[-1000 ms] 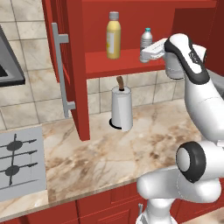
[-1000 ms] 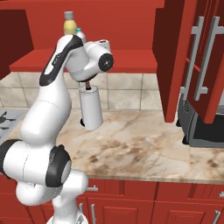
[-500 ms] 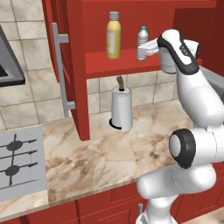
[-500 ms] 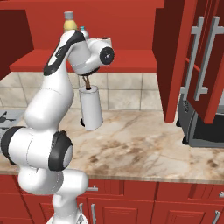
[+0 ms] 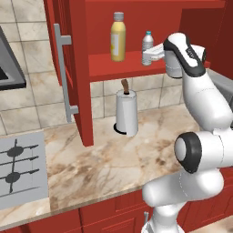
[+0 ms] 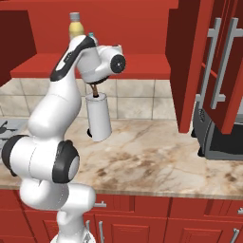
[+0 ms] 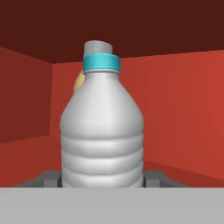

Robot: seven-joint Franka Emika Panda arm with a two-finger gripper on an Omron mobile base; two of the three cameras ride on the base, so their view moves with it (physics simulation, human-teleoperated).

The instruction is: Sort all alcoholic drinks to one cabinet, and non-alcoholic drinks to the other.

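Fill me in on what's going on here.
The white robot arm has its pincer closed around the small clear water bottle with a teal cap, holding it upright at the red shelf of the open red wall cabinet. The pale-yellow juice bottle with a grey-white cap already stands on that shelf beside it. Below, a white paper-towel roll stands on the marble counter.
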